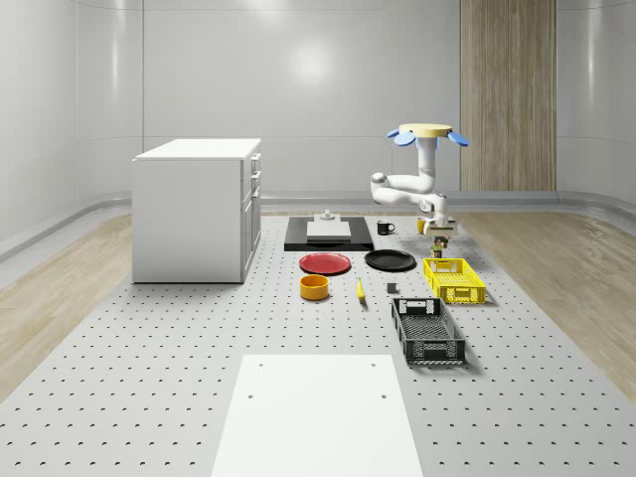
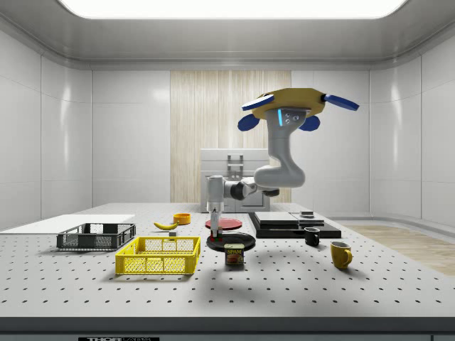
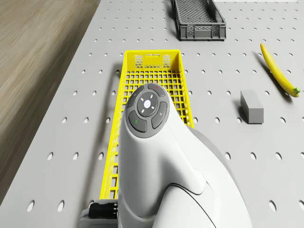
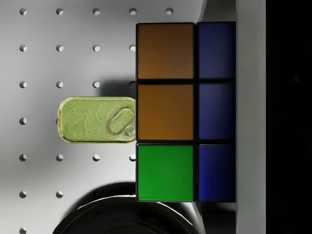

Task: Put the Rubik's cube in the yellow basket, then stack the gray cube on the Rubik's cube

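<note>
The drone (image 2: 297, 108) hovered above the worktop (image 1: 149, 378) beyond the yellow basket (image 1: 454, 280). Its hand (image 1: 441, 239) gripped the Rubik's cube (image 4: 185, 112) aloft, over a tin can (image 4: 96, 120) beside the black plate (image 1: 390, 260).

- We see the gray perforated table (image 1: 149, 368), with a white cabinet (image 1: 196, 209) and white sheet (image 1: 318, 415) on it.
- On it too: yellow basket (image 1: 454, 280), dark crate (image 1: 427, 330), banana (image 1: 360, 290), gray cube (image 3: 251, 106).
- Red plate (image 1: 325, 263), black plate (image 1: 390, 260), orange bowl (image 1: 314, 287), tin can (image 2: 234, 254), two mugs (image 2: 340, 254).
</note>
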You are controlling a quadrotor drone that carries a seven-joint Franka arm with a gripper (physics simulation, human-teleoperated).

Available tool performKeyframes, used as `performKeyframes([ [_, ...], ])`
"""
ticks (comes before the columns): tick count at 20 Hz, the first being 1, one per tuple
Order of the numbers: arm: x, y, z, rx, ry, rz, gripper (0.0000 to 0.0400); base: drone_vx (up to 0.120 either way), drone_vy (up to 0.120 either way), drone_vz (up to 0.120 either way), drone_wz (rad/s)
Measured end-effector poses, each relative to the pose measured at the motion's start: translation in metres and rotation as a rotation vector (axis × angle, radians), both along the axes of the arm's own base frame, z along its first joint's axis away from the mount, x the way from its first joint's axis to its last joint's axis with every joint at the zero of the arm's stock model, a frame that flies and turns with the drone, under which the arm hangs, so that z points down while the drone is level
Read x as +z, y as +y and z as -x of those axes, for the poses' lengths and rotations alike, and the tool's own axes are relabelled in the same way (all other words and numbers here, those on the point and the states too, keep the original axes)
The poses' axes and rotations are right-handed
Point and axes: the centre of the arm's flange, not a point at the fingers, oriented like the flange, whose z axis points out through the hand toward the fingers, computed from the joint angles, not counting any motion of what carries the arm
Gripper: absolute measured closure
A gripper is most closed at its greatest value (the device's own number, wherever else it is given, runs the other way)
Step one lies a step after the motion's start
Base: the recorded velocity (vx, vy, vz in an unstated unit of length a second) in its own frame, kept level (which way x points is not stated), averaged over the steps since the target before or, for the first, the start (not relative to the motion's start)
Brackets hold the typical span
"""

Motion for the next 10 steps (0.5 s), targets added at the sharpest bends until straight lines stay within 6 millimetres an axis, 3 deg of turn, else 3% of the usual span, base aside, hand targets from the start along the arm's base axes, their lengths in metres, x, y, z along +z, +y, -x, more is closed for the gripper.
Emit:
performKeyframes([
  [10, 0.0, 0.0, 0.0, 0.0, 0.0, 0.0, 0.0075, 0.12, 0.0, 0.0, 0.0],
])
